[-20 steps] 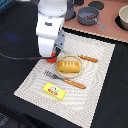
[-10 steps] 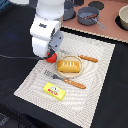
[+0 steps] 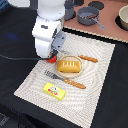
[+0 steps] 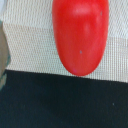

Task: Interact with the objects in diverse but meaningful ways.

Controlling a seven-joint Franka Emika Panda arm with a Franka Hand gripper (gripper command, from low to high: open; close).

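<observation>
At the exterior view's left, the arm hangs low over the mat's [image 3: 95, 75] left edge, its pincer [image 3: 52, 54] right over the tomato [image 3: 50, 58], of which only a red sliver shows under the wrist. Wrist view: tomato [image 4: 80, 35] fills the shot, lying on the mat weave close to the edge where dark bench [image 4: 60, 102] begins. Pincer is wide open.

Likely step: grasp the tomato. Round and smooth, so prob. slippery; centre the jaws across its narrow width, get low before closing, squeeze gently so it doesn't squirt off the mat.

Moving right: bread [image 3: 69, 65] sits just beside the tomato, so little side clearance. Fork [image 3: 64, 80] lies in front of the bread, yellow bar [image 3: 54, 91] nearer the viewer, brown stick [image 3: 88, 58] past the bread. Pot [image 3: 89, 16] is well apart at the back.
</observation>
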